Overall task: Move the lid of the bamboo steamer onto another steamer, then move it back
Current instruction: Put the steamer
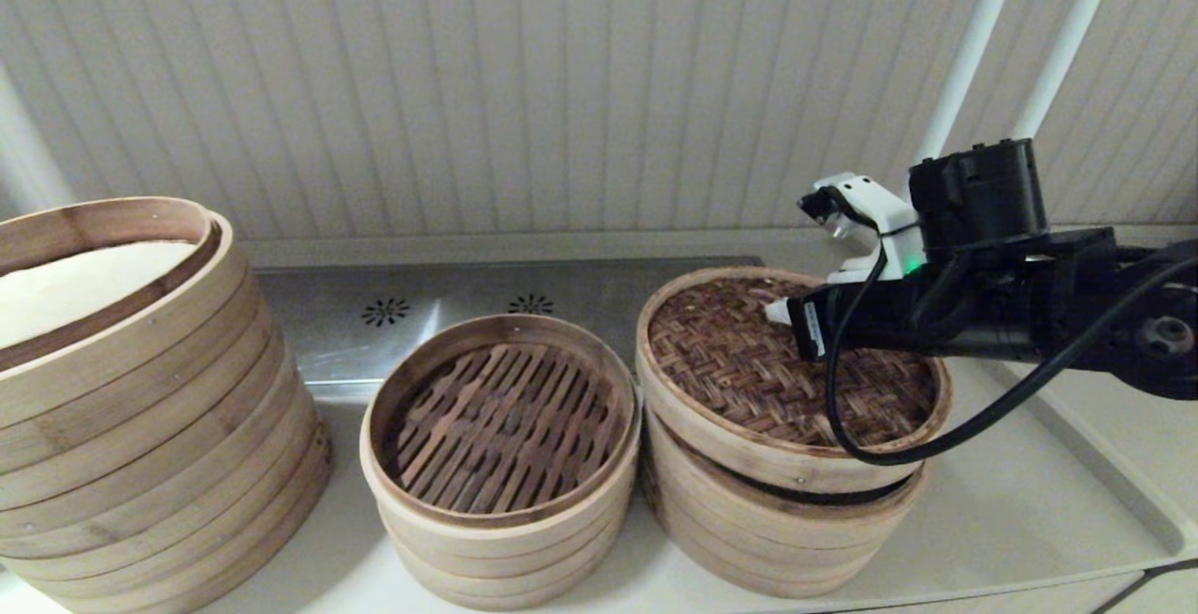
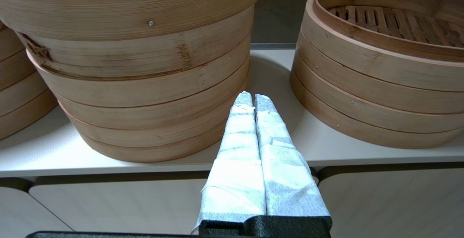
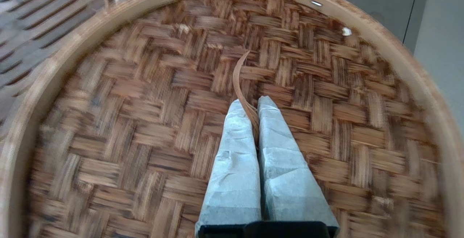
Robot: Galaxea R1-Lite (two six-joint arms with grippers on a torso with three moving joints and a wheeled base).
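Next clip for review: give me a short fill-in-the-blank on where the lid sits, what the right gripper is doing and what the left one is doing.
1. The right gripper is shut on the lid's woven loop ____.
2. The bamboo steamer lid sits tilted on the steamer to the robot's ____ of the smallest steamer.
3. The smallest steamer is uncovered, so its dark ____ floor shows.
4. The left gripper is shut and holds ____, low before the shelf.

Missing words: handle; right; slatted; nothing

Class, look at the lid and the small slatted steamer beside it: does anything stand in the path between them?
Nothing visible does. The right gripper pinches the loop handle of the bamboo steamer lid; the small steamer sits open directly alongside, nothing lying on its slats.
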